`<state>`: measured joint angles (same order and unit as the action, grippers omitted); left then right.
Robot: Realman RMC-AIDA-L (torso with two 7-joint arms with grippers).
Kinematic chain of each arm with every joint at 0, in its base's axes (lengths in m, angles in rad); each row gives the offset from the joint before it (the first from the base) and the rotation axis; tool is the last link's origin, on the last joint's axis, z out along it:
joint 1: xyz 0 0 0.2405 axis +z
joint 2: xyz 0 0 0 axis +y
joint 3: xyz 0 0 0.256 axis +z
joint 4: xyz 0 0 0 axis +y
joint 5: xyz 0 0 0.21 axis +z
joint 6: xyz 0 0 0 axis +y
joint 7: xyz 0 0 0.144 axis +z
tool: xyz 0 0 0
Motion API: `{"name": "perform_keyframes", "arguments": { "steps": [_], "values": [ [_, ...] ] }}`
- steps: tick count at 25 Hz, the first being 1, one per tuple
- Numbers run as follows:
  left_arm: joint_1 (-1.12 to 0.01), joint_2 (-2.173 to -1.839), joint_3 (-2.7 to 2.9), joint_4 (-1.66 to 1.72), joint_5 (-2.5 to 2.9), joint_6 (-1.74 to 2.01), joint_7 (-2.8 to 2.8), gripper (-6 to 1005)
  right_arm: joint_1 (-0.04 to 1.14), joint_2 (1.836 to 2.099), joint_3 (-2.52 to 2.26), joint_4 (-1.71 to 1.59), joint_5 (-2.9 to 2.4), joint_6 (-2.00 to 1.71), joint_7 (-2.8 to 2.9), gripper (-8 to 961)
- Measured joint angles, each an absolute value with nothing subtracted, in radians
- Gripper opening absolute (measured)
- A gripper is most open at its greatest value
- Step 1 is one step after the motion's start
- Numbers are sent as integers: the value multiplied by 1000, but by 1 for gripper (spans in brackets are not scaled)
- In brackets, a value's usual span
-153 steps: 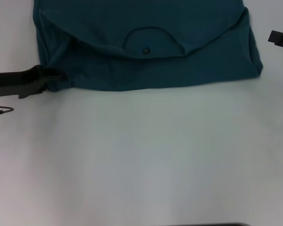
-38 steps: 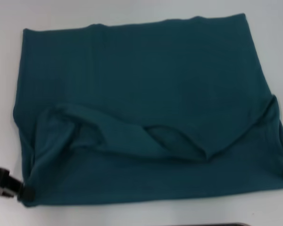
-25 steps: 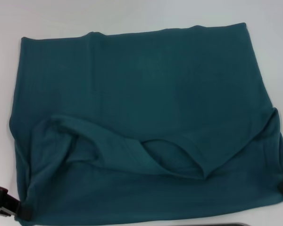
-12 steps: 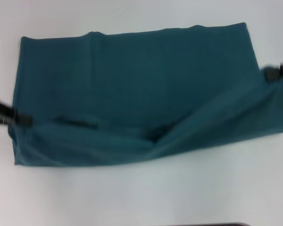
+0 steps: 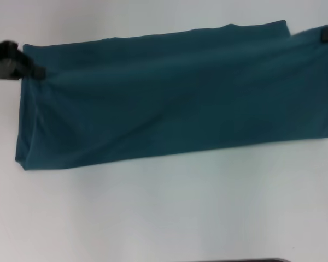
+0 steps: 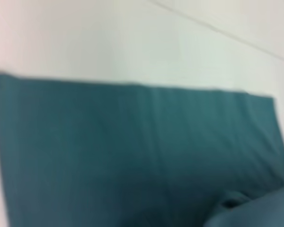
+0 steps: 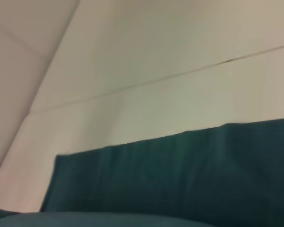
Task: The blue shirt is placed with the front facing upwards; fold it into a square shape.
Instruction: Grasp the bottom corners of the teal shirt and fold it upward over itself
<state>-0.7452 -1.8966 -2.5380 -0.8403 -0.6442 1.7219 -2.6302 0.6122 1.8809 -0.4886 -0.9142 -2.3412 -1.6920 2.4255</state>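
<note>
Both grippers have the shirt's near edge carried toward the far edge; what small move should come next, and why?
Probably lower and release. The left gripper and right gripper hold the blue shirt near its far edge, and the folded layer nearly covers the one beneath, so setting it down would finish this fold.

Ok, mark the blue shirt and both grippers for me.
blue shirt (image 5: 175, 103): head view, middle of the folded cloth.
left gripper (image 5: 39, 72): head view, tip at the shirt's left corner.
right gripper (image 5: 327, 34): head view, tip at the shirt's right corner.
</note>
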Motion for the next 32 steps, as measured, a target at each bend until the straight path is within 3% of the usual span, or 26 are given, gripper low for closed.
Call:
{"name": "perform_keyframes", "arguments": {
  "steps": [28, 32],
  "values": [
    [-881, -1907, -2387, -641, -539, 1236, -2751, 65, 745, 1916, -717, -712, -2417, -1139, 2512, 44],
    [-890, -1921, -2386, -638, -520, 1198, -2749, 66, 763, 1924, -723, -686, -2472, -1106, 2523, 45]
  ]
}}
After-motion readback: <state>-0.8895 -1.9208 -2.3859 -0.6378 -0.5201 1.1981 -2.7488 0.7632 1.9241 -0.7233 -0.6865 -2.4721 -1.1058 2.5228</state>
